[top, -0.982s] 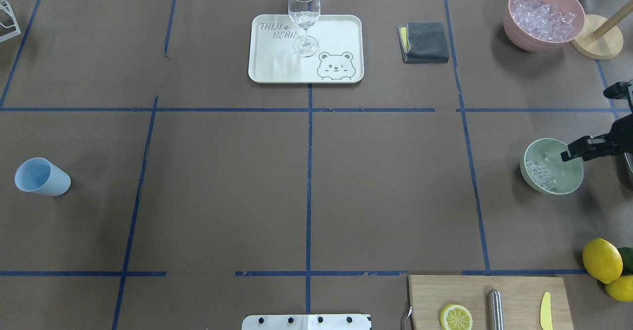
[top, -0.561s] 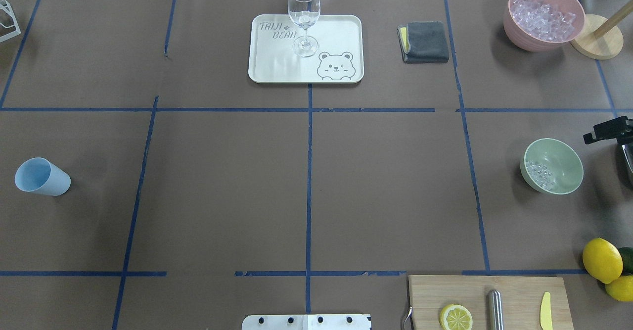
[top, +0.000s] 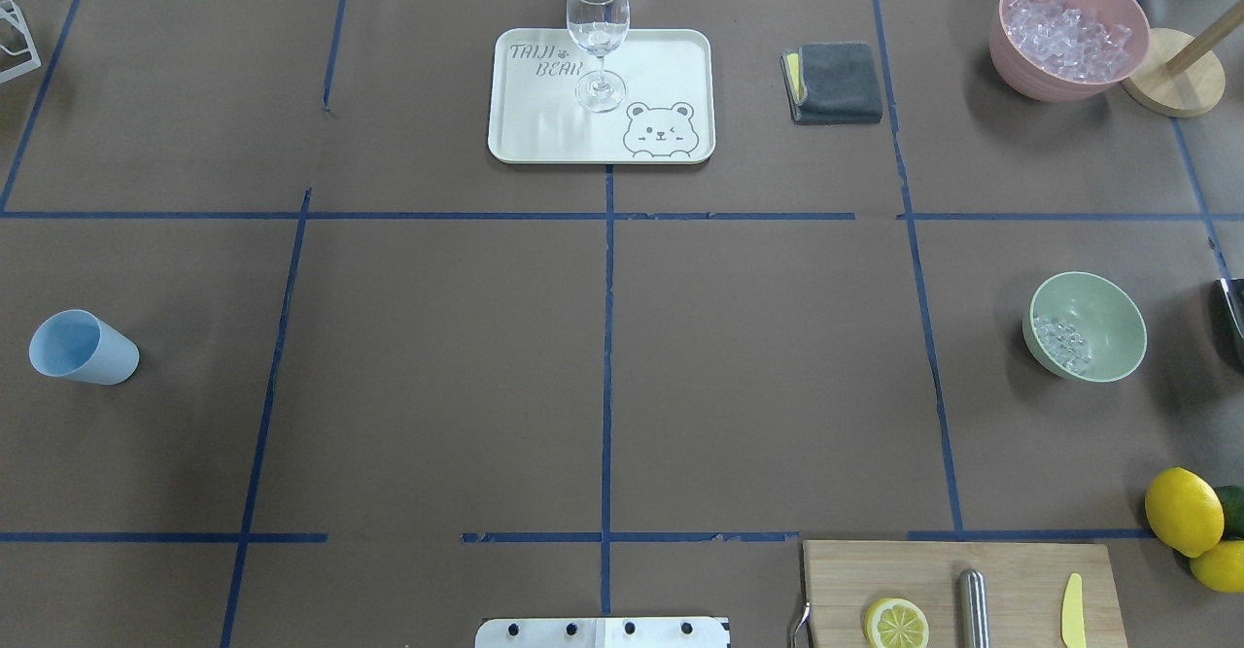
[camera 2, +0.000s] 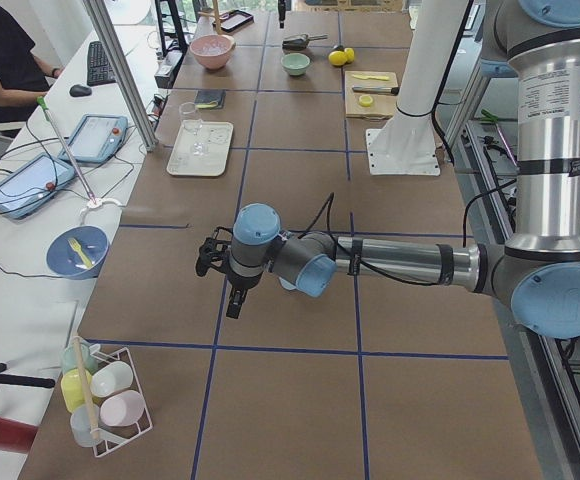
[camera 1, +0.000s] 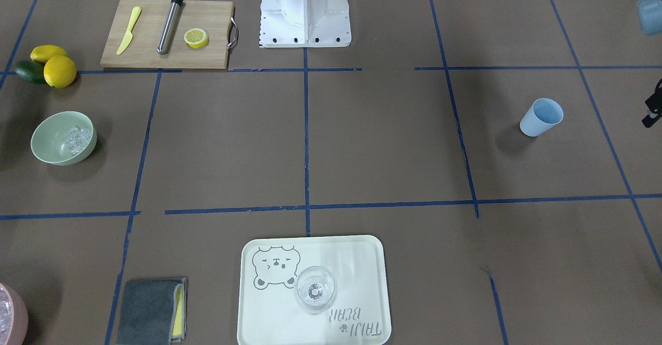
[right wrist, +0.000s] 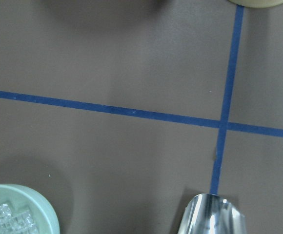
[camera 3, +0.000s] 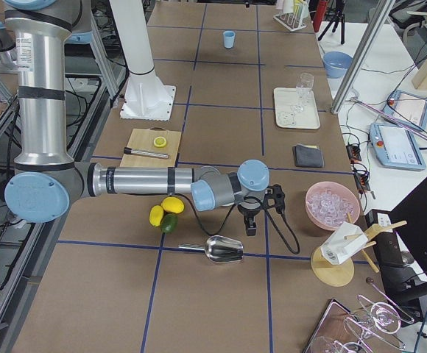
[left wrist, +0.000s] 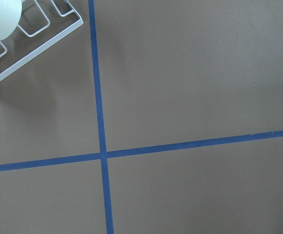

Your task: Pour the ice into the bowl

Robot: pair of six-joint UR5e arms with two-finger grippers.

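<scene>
brown table (top: 437, 337), blue tape (top: 607, 337), green bowl (top: 1110, 320)

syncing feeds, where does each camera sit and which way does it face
Front-facing: across the table, facing the robot, steeply down; base at top.
Overhead: behind the robot, forward and down; only its base edge shows.
Left side: table's end, looking along it; left arm near.
Right side: opposite end; right arm near.
Left wrist: down on tape lines, a white cup; no robot part.
Right wrist: down on the scoop; no robot part.
Front-facing and overhead share the bowl with ice.
</scene>
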